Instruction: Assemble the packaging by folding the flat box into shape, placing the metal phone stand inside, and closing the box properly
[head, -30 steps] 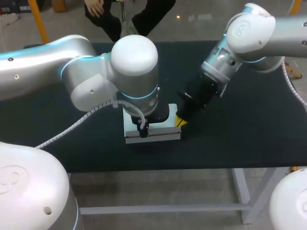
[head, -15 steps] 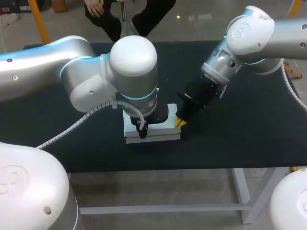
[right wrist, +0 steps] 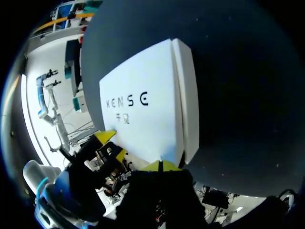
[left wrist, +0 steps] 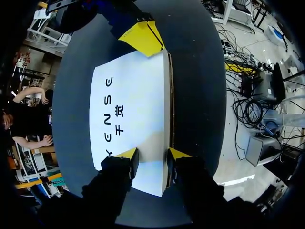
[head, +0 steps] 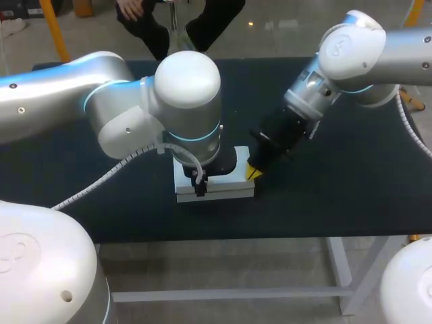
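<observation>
Left wrist view: the box point(left wrist: 138, 95), mid-way on the table point(left wrist: 200, 95), runs lengthwise from the left gripper point(left wrist: 152, 157), fingers spread on its near end, to the right gripper point(left wrist: 143, 37), tips pressed together at its far end.

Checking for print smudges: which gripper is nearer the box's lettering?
Left. The left gripper sits over the box beside the lettering; the right gripper is at the far edge.

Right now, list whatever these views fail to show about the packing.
Phone stand: in no view; whether it lies inside the white box cannot be told.
Head view: the left arm covers most of the box and the left gripper.
Right wrist view: the right gripper hides the box's near edge.
</observation>
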Motion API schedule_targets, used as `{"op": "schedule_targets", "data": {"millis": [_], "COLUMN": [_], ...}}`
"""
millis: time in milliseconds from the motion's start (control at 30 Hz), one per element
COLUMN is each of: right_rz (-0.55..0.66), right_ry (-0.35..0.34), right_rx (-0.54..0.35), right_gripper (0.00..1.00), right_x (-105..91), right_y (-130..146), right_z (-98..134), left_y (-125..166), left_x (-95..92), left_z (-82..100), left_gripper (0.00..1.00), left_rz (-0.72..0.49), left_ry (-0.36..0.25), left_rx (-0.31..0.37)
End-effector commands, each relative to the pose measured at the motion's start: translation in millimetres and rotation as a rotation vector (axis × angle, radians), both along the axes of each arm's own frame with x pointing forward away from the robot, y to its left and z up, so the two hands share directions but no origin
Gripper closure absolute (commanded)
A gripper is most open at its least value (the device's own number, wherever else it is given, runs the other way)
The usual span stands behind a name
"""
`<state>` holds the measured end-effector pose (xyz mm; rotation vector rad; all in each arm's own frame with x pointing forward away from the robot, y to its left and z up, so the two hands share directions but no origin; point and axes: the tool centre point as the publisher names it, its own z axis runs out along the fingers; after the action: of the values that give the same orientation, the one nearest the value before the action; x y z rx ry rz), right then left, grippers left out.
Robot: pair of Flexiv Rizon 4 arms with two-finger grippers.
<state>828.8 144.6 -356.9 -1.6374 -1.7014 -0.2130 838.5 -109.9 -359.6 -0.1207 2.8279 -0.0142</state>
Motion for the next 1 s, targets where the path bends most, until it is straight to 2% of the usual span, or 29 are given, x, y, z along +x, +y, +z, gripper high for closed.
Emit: {"op": "schedule_targets", "data": {"millis": [33,233,433,500,533,633,667,733,1000], "right_rz": [0.005,0.004,0.001,0.001,0.000,-0.002,-0.002,-0.002,-0.003], "right_ry": [0.007,0.010,0.013,0.015,0.016,0.016,0.015,0.016,0.015], "right_rx": [-0.001,-0.003,-0.003,-0.003,-0.003,-0.002,-0.002,-0.003,-0.001], "right_gripper": [1.00,1.00,1.00,1.00,1.00,1.00,1.00,1.00,1.00], "right_x": [2.8,3.5,3.4,3.4,3.4,3.3,3.3,3.3,3.1], "right_y": [2.8,3.3,3.2,3.1,3.0,2.9,3.0,3.4,3.7], "right_z": [-3.9,-4.9,-7.0,-7.6,-7.7,-7.8,-7.9,-8.2,-8.3], "left_y": [-0.3,5.3,19.6,25.3,28.5,36.3,36.9,37.6,33.0], "left_x": [-1.3,-6.4,-14.8,-16.5,-16.9,-17.1,-15.8,-10.6,0.6], "left_z": [-1.3,2.8,17.2,23.8,27.4,36.6,37.4,36.9,14.7], "left_gripper": [0.57,0.56,0.55,0.56,0.61,0.93,1.00,1.00,1.00], "left_rz": [-0.001,0.000,0.002,-0.010,-0.011,-0.015,-0.021,-0.009,-0.016], "left_ry": [-0.001,-0.003,-0.025,-0.025,-0.023,-0.024,-0.023,-0.011,0.052], "left_rx": [0.001,-0.009,-0.066,-0.109,-0.137,-0.197,-0.213,-0.235,-0.239]}}
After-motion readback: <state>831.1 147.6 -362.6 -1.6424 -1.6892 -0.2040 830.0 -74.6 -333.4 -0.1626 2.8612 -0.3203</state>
